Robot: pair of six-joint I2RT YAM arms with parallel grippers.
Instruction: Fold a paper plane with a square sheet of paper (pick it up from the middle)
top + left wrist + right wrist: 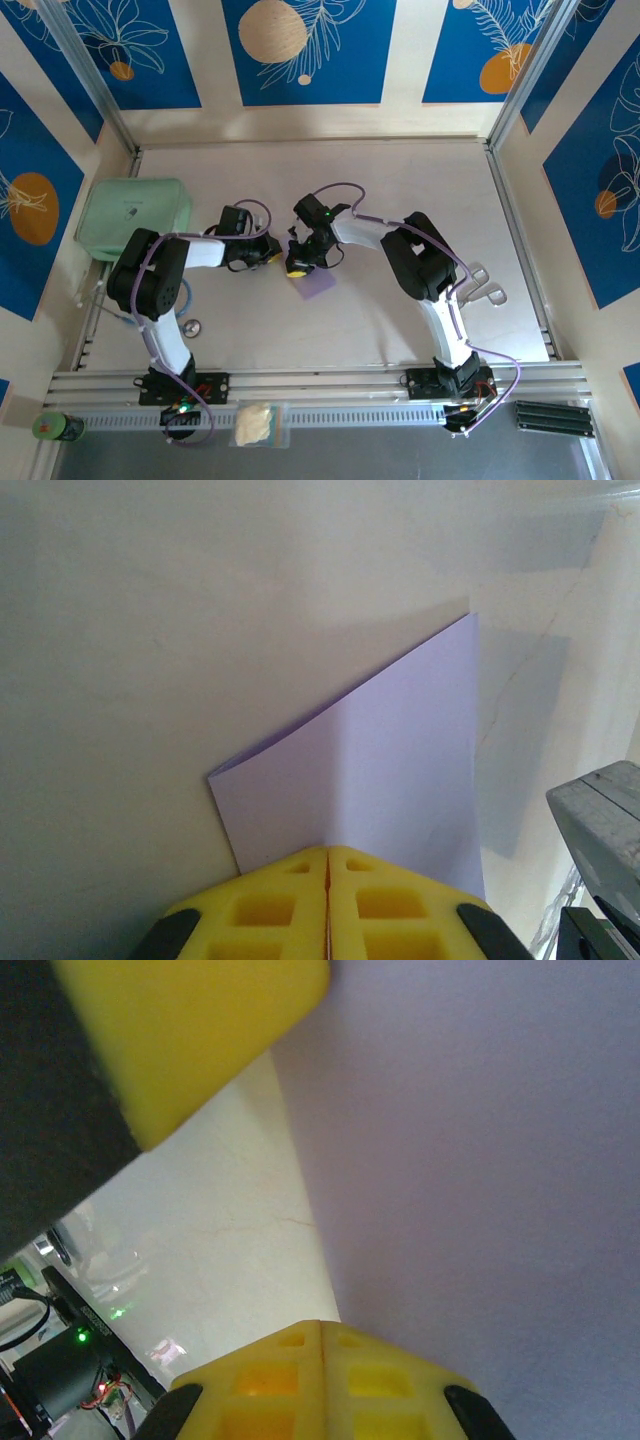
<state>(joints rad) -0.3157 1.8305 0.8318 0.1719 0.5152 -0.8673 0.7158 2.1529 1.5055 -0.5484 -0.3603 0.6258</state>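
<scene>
Top external: left hand [270, 256] and right hand [298, 266] tip to tip over mid desk [400, 180], nearly touching.
Left hand state: yellow pads pressed together, clamped on the near edge of the square sheet of paper [390, 770].
Right hand state: pads together too; sheet edge runs into their seam, so judged pinched there as well.
Sheet from hands: fans straight ahead of left hand's tips; ahead and to the right of right hand's tips. Lying on the desk, half folded, one soft crease.
Long axis: crease runs along the sheet's side.
Nearer arm: neither, both on the sheet; left hand's finger [190, 1030] just up-left of right hand's tips.
Next move, judged: hinges on keeping the crease where it is.
Surface: pale, smooth, bare around both hands.
Room: mint-green box [133, 218] well behind left hand, out of the way; blue patterned walls well apart.
</scene>
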